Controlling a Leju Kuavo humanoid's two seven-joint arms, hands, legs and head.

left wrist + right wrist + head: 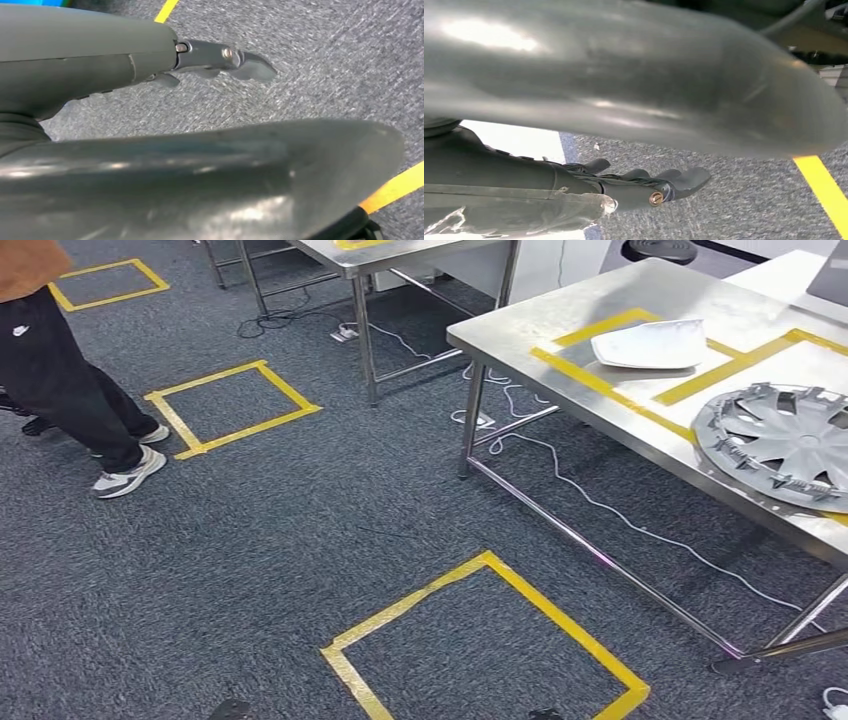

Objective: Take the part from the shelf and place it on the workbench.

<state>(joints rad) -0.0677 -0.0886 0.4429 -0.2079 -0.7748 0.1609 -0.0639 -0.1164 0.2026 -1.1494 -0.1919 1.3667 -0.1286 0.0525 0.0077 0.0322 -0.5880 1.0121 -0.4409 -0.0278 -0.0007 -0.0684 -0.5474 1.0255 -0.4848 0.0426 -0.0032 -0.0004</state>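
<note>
Grey carpet (300, 540) is lying beneath my left hand (220, 60) and right hand (649, 187), both apparently hanging empty, fingers apart; walking risks clipping the workbench (560, 330).

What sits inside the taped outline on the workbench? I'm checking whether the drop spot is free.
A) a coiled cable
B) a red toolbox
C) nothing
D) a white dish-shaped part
D: a white dish-shaped part lies across the yellow taped outline on the workbench.

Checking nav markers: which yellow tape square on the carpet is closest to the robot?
The tape square at the bottom of the head view, beside the workbench; the other two lie farther off, near the person.
</note>
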